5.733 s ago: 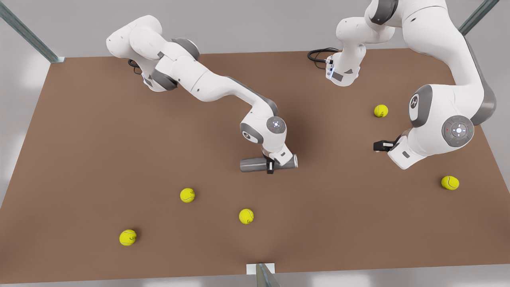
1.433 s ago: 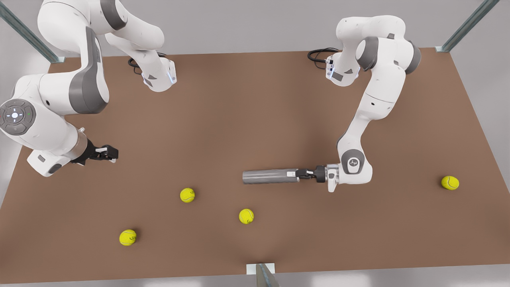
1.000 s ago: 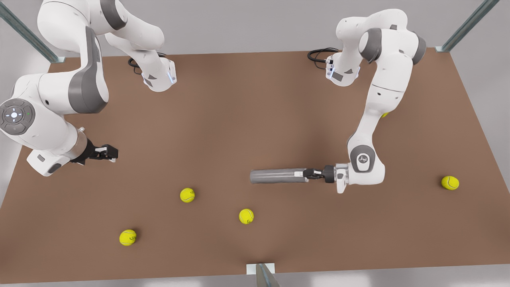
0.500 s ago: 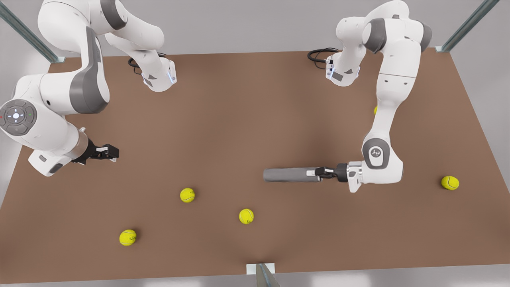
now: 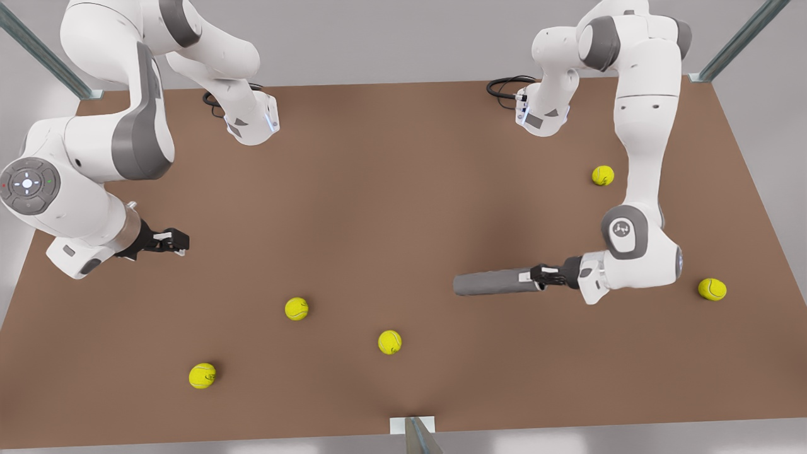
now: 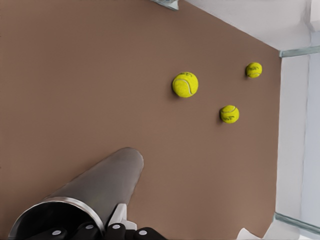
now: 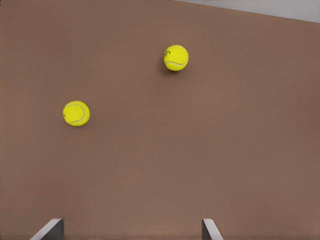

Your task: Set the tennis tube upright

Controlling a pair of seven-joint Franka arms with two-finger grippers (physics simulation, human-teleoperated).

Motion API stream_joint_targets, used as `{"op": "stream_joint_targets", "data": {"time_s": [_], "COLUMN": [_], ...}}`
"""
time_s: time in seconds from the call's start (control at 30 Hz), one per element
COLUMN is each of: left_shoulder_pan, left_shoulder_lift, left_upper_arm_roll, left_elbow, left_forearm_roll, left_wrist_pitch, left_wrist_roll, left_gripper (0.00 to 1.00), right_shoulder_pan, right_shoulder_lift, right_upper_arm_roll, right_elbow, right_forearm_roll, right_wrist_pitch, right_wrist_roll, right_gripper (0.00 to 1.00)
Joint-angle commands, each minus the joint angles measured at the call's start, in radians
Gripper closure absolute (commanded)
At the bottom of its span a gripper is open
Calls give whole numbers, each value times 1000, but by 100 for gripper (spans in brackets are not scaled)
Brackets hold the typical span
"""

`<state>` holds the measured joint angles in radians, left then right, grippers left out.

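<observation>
Tube gripped by its rim end, lying level

Left pincer (image 5: 541,278) clamps the tennis tube (image 5: 495,283) (stiff, smooth, probably slippery); mid-body grip seems safer. Right pincer (image 5: 178,242) waits with fingers apart.

Five yellow-green tennis balls lie on the brown table (image 5: 378,189): three at lower left (image 5: 296,308) (image 5: 389,342) (image 5: 202,375), one at upper right (image 5: 603,175), one at far right (image 5: 712,289).

Both arms (image 5: 643,126) are glossy white with grey joint bands and round grey caps (image 5: 26,185). Small black pincers tip them. Black cables (image 5: 504,85) coil beside each base on the counter (image 5: 391,189).
</observation>
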<state>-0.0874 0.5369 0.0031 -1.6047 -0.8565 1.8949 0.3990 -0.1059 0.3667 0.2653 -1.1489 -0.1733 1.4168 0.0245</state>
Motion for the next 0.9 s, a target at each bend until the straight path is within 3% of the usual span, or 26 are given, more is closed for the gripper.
{"op": "stream_joint_targets", "data": {"time_s": [0.0, 0.53, 0.87], "left_shoulder_pan": [0, 0, 0], "left_shoulder_lift": [0, -38, -51], "left_upper_arm_roll": [0, 63, 71], "left_elbow": [0, 123, 192], "left_forearm_roll": [31, 300, 613], "left_wrist_pitch": [0, -45, -45], "left_wrist_roll": [0, -37, -181], "left_gripper": [79, 79, 79], "right_shoulder_pan": [0, 0, 0], "right_shoulder_lift": [0, 0, 0], "right_upper_arm_roll": [0, 0, 2], "right_elbow": [0, 0, -2], "right_forearm_roll": [0, 0, 0], "right_wrist_pitch": [1, -4, -4], "right_wrist_roll": [0, 0, 0], "right_gripper": [0, 0, 0]}}
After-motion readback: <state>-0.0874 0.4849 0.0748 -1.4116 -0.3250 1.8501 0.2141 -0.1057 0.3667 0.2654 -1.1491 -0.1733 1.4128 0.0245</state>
